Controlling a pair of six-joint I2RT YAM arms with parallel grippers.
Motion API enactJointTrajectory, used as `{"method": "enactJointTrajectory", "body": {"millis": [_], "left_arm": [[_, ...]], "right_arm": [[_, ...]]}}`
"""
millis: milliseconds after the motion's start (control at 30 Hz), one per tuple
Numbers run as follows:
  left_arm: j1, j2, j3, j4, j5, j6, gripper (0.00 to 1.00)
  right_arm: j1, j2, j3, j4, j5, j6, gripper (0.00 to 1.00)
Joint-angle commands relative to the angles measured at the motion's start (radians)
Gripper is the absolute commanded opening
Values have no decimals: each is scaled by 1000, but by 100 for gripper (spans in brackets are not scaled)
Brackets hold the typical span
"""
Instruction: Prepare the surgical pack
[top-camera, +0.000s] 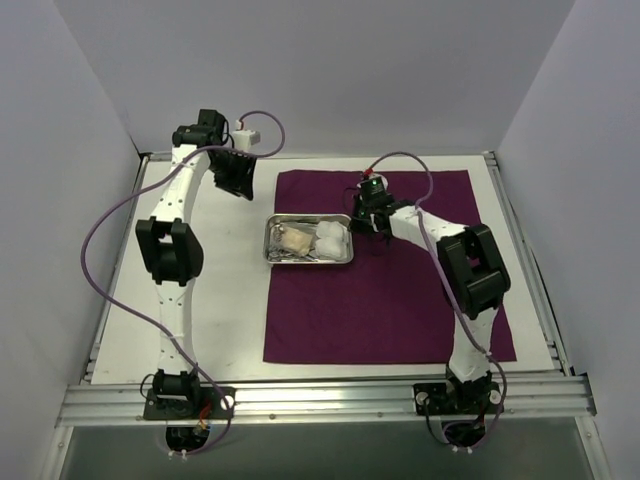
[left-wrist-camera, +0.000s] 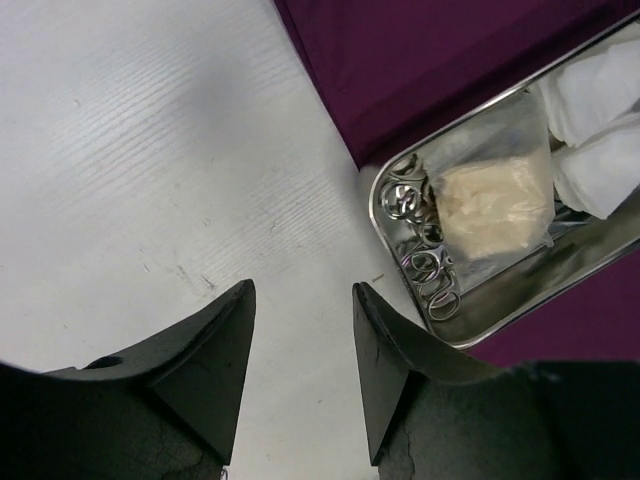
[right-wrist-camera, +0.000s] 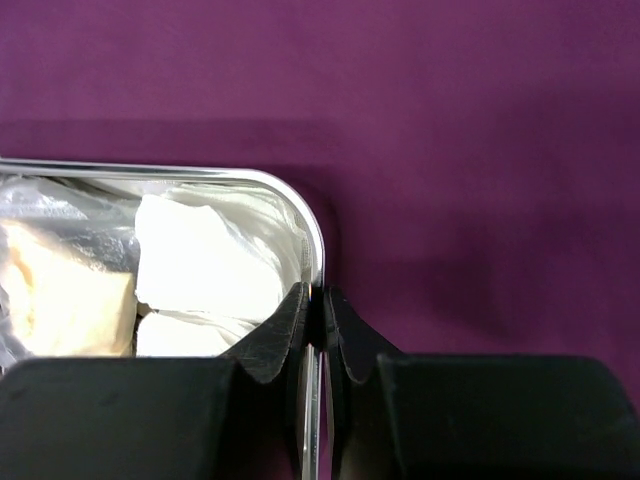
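The dark purple cloth (top-camera: 390, 300) lies flat on the white table. At its left part stands the steel tray (top-camera: 308, 262). In the tray are white gauze pads (top-camera: 330, 238), a tan packet (top-camera: 297, 238) and thin ring-handled instruments (left-wrist-camera: 425, 265). My right gripper (right-wrist-camera: 318, 292) is shut on the tray's right rim (right-wrist-camera: 312, 235), one finger inside by the gauze (right-wrist-camera: 200, 260) and one outside over the cloth (right-wrist-camera: 450, 150). My left gripper (left-wrist-camera: 303, 287) hangs open over bare table, just left of the tray's corner (left-wrist-camera: 385, 225), with nothing between its fingers.
The white table top (top-camera: 215, 300) shows left of the cloth, inside a metal frame (top-camera: 320, 395). Grey walls close in the back and both sides. A cable (top-camera: 100, 240) loops out from the left arm.
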Motion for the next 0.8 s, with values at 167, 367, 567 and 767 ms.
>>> {"method": "enactJointTrajectory", "body": {"millis": [167, 367, 567, 767], "left_arm": [[-19, 35, -17, 140, -16, -160, 55], [-45, 71, -34, 227, -18, -197, 71], [-91, 146, 24, 266, -78, -200, 72], [-133, 212, 55, 296, -198, -224, 72]], "right_arm": [[-75, -333, -357, -21, 167, 184, 0], [-121, -587, -557, -92, 216, 280, 0], [-147, -716, -713, -148, 209, 346, 0], [-160, -800, -805, -196, 218, 397, 0]]}}
